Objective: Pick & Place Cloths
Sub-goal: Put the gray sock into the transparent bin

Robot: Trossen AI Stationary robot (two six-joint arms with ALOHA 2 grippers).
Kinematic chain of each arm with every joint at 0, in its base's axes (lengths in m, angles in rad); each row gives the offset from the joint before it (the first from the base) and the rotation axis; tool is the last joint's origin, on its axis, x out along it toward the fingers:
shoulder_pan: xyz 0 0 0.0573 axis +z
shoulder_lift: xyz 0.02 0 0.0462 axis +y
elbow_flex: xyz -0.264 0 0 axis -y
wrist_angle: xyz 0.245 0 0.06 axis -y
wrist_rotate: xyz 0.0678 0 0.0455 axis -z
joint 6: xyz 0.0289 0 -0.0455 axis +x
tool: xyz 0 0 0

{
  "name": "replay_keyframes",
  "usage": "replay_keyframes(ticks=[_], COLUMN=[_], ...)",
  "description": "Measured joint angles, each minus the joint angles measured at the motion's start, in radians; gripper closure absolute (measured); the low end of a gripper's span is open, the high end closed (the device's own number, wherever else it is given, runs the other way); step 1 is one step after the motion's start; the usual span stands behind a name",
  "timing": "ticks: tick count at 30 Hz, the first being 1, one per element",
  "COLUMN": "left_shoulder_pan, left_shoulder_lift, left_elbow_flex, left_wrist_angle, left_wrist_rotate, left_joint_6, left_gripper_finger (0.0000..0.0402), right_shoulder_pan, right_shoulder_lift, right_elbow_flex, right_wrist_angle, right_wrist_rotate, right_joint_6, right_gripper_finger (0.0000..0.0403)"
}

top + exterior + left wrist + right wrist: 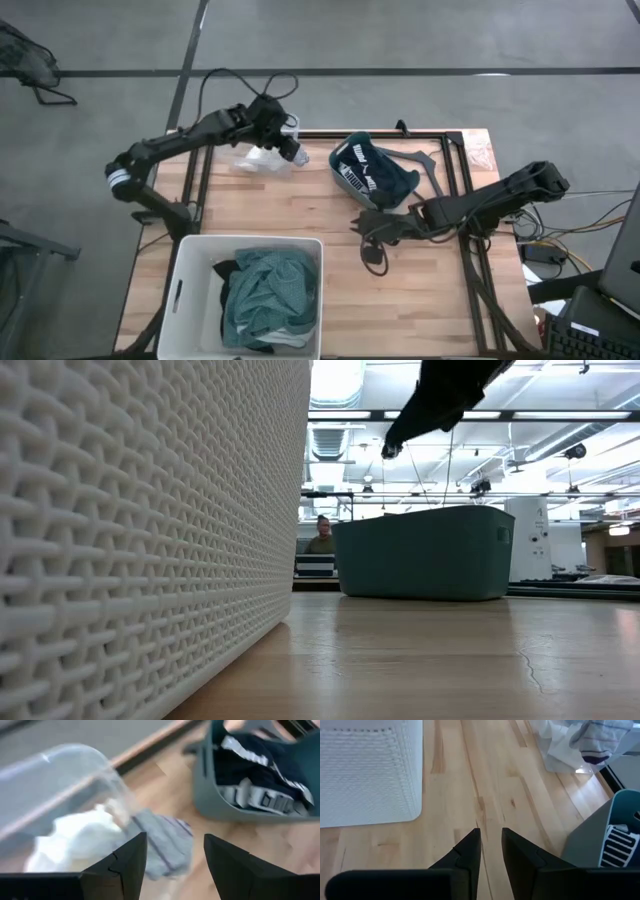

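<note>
The left gripper (172, 865) is held open, empty, just above a grey striped cloth (162, 842) and a white cloth (82, 840) heaped in and over the rim of a clear plastic bin at the bench's (420, 300) far edge. The right gripper (490, 845) is poised over bare bench near the basket (372, 172), its fingers nearly closed and nothing grasped. A dark striped cloth (385, 172) is left in the basket; teal cloths (270, 290) are already piled in the white tub (190, 270). A slip is judged likely if the clear bin is pinched along with the fabric, or if only one layer is caught and the rest is dragged off the edge.
</note>
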Motion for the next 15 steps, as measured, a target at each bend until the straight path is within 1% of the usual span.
replay_keyframes(ticks=[2,7,10,13,15], left_shoulder_pan=[-0.002,-0.008,-0.012,-0.014,-0.015], left_shoulder_lift=[0.033,0.107,0.146,0.161,0.156], left_elbow_flex=[0.034,0.101,0.115,0.116,0.116], left_wrist_angle=[-0.034,-0.138,-0.197,-0.213,-0.21], left_wrist_rotate=[0.032,0.033,0.015,-0.023,-0.028], left_joint_6=[-0.001,0.014,0.015,0.034,0.038], left_gripper_finger=[0.0199,0.0199,0.0199,0.02,0.0199], right_shoulder_pan=[0.0,0.0,0.0,0.0,0.0], right_shoulder_lift=[0.0,0.0,0.0,0.0,0.0], right_elbow_flex=[-0.019,-0.044,-0.049,-0.05,-0.05], right_wrist_angle=[0.012,0.016,0.02,0.021,0.024], right_wrist_rotate=[0.0,0.0,0.0,0.0,0.0], right_joint_6=[0.0,0.003,0.003,0.001,0.0], right_gripper_finger=[0.0336,0.0356,0.0364,0.037,0.0372])
